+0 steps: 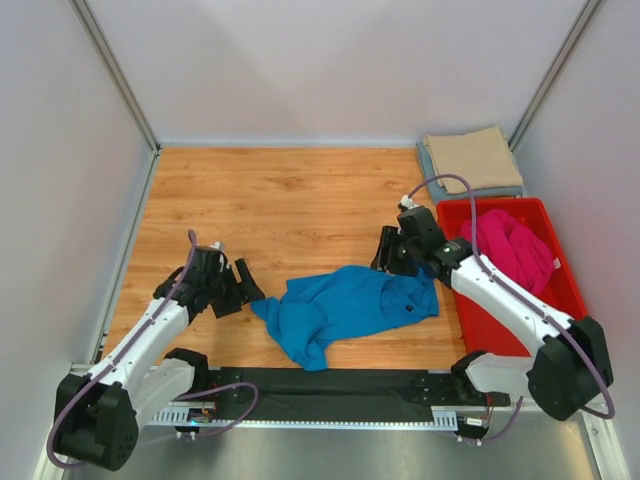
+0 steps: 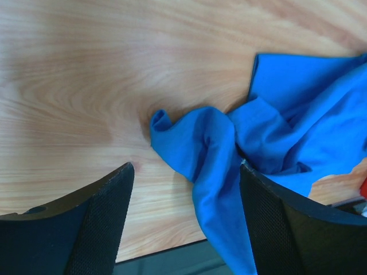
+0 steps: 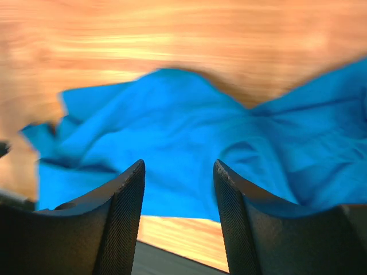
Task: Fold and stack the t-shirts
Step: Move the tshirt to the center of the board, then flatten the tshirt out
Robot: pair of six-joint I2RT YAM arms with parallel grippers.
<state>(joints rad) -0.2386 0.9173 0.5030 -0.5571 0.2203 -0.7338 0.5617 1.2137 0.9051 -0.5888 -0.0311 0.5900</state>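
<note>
Left tool (image 1: pixel 238 287), fingers spread, sits just beside the crumpled blue t-shirt (image 1: pixel 345 305) on the wooden surface (image 1: pixel 280 200). Right tool (image 1: pixel 388 252), likewise released, hangs over its right part. Pink t-shirt (image 1: pixel 515 245) lies in red bin (image 1: pixel 535 205); tan t-shirt (image 1: pixel 472 155) folded behind.

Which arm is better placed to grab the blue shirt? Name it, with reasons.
Left, probably. The left gripper, open, faces a bunched corner of the blue shirt. The right gripper, also open, hangs over broad cloth with no clear corner.
</note>
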